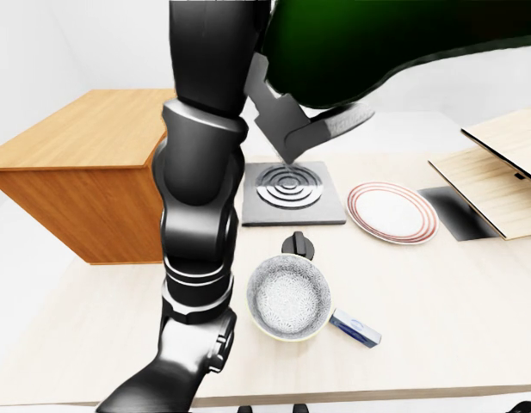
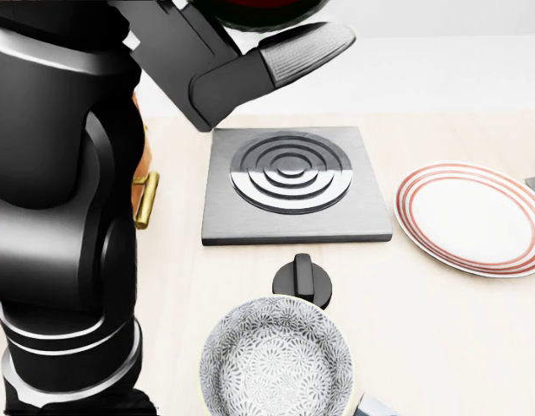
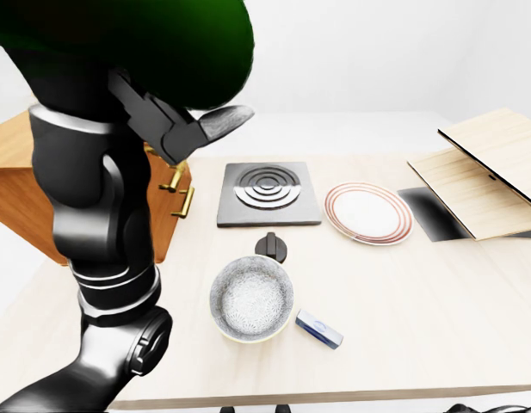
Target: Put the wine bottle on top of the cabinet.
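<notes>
While left hand (image 1: pixel 308 120) grips wine bottle (image 1: pixel 351 43), bowl (image 1: pixel 289 297) empty

a simulated kitchen: a hob plate (image 2: pixel 290 180) (with knob (image 2: pixel 303 281)), plate (image 1: pixel 392 212) and bowl (image 3: pixel 251 297) on the counter (image 1: pixel 437 292).

The left hand (image 3: pixel 175 129) holds the dark green wine bottle (image 3: pixel 145 43) raised beside the wooden cabinet (image 3: pixel 15 185).

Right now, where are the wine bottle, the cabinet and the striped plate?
wine bottle (image 1: pixel 351 52), left-eye view, dark green body.
cabinet (image 1: pixel 93 129), left-eye view, bare wooden top.
striped plate (image 2: pixel 475 217), head view, white centre.
</notes>
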